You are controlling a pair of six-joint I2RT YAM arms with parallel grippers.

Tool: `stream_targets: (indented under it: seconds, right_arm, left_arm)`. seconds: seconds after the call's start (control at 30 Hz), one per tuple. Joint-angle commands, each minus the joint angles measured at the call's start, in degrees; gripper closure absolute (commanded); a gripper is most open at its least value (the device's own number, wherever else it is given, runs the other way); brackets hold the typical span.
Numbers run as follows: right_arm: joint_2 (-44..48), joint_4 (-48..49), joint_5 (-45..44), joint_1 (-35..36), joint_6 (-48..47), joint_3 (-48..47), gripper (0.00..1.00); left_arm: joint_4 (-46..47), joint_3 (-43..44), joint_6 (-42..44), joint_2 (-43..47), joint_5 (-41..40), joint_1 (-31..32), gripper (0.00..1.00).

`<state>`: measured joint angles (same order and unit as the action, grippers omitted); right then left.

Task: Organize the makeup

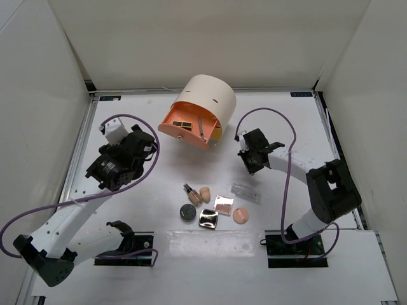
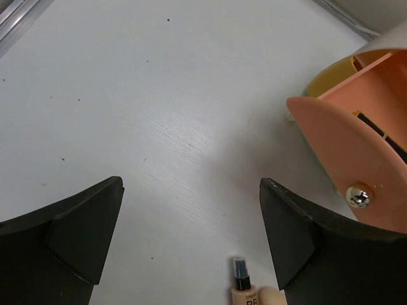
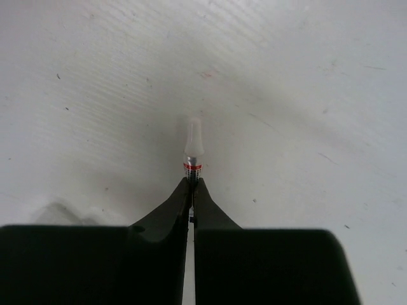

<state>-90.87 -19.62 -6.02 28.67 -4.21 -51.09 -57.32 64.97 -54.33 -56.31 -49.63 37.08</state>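
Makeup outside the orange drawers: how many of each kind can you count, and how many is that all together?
black round compact: 1
square compacts: 2
peach puff: 1
beige sponge: 1
beige tube with a dark cap: 1
clear case: 1
pencil pinched in the right gripper: 1
Total: 8

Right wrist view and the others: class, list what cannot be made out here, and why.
- Slim pencil: the right wrist view shows only its capped tip; the shut right gripper hides the rest.
- Beige tube: left wrist view, cut off by the bottom edge.
- Orange drawer: top view, what lies in it is too small to name.
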Motion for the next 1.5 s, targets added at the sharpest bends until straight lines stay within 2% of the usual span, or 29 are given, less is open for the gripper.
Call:
stream_targets:
  seconds: [0.0,0.17,0.3,0.5,0.63,0.77,0.83,0.87,0.9,0.93,1.0,1.27,1.43,1.47]
  right_arm:
    - [7.9,-1.4,-3.3,0.2,-0.6,-6.2,0.98]
    - [14.4,-2.7,1.3,0.3,-4.0,-15.7,0.96]
    - [14.9,-0.8,13.2,1.4,-7.4,-24.6,0.94]
    - [5.8,0.6,23.6,6.5,-9.5,-37.1,0.92]
    - [-0.7,0.3,23.7,10.4,-9.9,-41.9,0.91]
    - [-6.0,-0.8,22.8,12.3,-9.4,-44.8,0.84]
    - [-7.0,-1.4,21.6,12.8,-9.2,-45.7,0.79]
    - [-7.5,-1.8,21.1,12.8,-9.1,-45.9,0.72]
    - [-7.4,-1.5,19.6,12.8,-8.7,-45.8,0.54]
    - [-7.2,-1.5,18.9,13.2,-8.8,-45.6,0.47]
    - [-5.8,-0.8,18.2,13.2,-8.8,-44.7,0.38]
    - [-0.4,4.1,14.7,11.8,-8.1,-42.6,0.16]
    - [-0.9,6.3,15.8,6.5,-4.8,-44.0,0.01]
    - [-1.2,6.6,16.2,5.8,-4.8,-44.4,0.01]
  left_arm:
    - [5.6,-2.0,5.2,-2.0,5.0,-1.7,0.02]
    - [10.2,-5.1,9.5,-6.3,15.7,-8.1,0.02]
    - [15.0,-9.0,12.6,-4.2,21.1,-9.9,0.02]
    - [21.8,-14.5,18.5,0.6,28.2,-10.7,0.02]
    - [20.8,-13.6,20.0,0.1,28.5,-10.6,0.02]
    - [21.5,-13.6,21.3,0.1,30.4,-10.7,0.02]
    - [22.2,-13.6,21.4,0.1,30.7,-10.6,0.02]
    - [22.5,-13.6,21.6,0.2,31.1,-10.7,0.02]
    - [22.9,-13.6,22.1,0.1,32.0,-10.7,0.02]
    - [23.6,-13.5,22.2,-0.3,32.5,-10.7,0.02]
    - [24.4,-13.6,22.7,-0.3,34.1,-10.7,0.02]
    - [27.4,-12.9,25.1,-2.0,37.0,-10.7,0.02]
    - [29.9,-12.6,26.4,-2.6,39.0,-10.6,0.02]
    - [31.3,-12.5,26.7,-3.1,39.4,-10.6,0.02]
